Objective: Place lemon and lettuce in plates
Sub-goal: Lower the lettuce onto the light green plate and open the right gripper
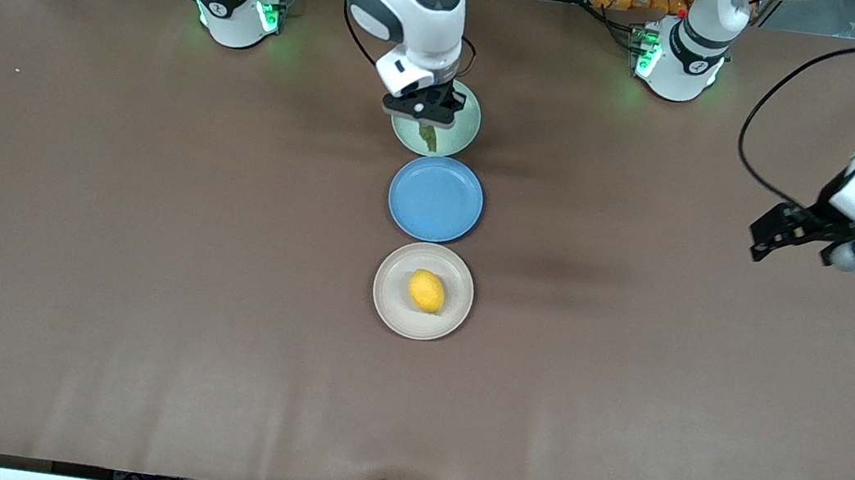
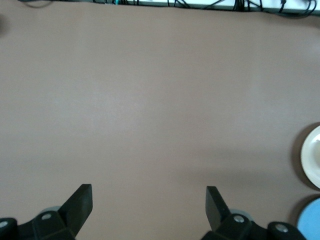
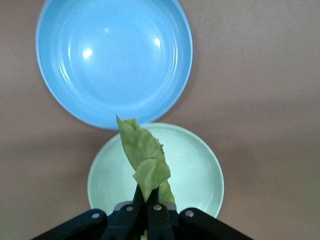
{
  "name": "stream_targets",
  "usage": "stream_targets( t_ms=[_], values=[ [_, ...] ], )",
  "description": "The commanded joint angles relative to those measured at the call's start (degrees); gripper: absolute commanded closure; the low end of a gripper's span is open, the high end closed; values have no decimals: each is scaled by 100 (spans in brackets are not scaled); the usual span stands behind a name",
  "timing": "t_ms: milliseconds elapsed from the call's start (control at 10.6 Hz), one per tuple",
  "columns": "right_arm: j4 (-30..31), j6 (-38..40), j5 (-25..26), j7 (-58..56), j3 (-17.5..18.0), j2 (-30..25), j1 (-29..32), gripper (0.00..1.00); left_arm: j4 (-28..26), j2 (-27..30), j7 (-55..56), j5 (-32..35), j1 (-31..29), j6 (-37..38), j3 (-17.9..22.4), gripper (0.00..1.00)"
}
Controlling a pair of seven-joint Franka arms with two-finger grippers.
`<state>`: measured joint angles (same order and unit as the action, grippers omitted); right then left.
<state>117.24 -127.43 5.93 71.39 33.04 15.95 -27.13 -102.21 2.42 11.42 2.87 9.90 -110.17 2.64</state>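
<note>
The lemon [image 1: 427,290] lies in the cream-beige plate [image 1: 392,302], the plate nearest the front camera. My right gripper [image 1: 429,118] is shut on the lettuce [image 1: 429,137] and holds it just over the mint green plate [image 1: 460,142], the plate farthest from the front camera. In the right wrist view the green leaf [image 3: 142,155] hangs from the shut gripper [image 3: 148,196] over the mint plate [image 3: 197,170]. My left gripper [image 1: 788,234] is open and empty, up over bare table at the left arm's end; its wrist view shows the gripper [image 2: 148,200] with its jaws wide apart.
A blue plate [image 1: 435,198] sits empty between the two other plates; it shows in the right wrist view [image 3: 114,60] too. The left wrist view catches the cream plate's edge [image 2: 311,156] and the blue plate's edge [image 2: 310,223].
</note>
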Motion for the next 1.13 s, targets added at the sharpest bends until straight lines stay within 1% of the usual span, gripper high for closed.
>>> stream_targets(
  t_ms=[0,189,283,472,567,661,756,850,945,1039],
  values=[
    [300,-194,259,278,71,153,-379,100,1298,-356,-192,-120,29,1441,-88,0],
    [291,-430,1038,1014,202,617,-459,100,1379,-295,-228,-137,12,1857,-360,0],
    [274,-719,1425,1357,211,873,-520,100,1388,-277,-219,-251,12,1989,-404,0],
    [265,-783,2198,2034,212,1217,-644,99,1388,-277,-211,-287,-5,2096,-527,0],
    [256,-775,2245,2107,212,1296,-644,53,1379,-268,-219,-287,-14,2140,-528,0],
    [186,-696,2229,2299,212,1297,-644,1,1388,-268,-211,-296,-23,2157,-528,0],
    [-6,-243,2228,2379,255,1227,-601,0,1379,-277,-211,-296,-23,2175,-519,0],
    [-243,362,2194,2354,517,1174,-417,0,1379,-277,-219,-296,-40,2175,-510,0],
    [-349,603,2184,2345,893,1061,-94,0,1379,-286,-228,-296,-49,2175,-510,0],
    [-385,675,2176,2345,1088,860,118,0,1379,-303,-228,-296,-41,2175,-510,0]
  ],
)
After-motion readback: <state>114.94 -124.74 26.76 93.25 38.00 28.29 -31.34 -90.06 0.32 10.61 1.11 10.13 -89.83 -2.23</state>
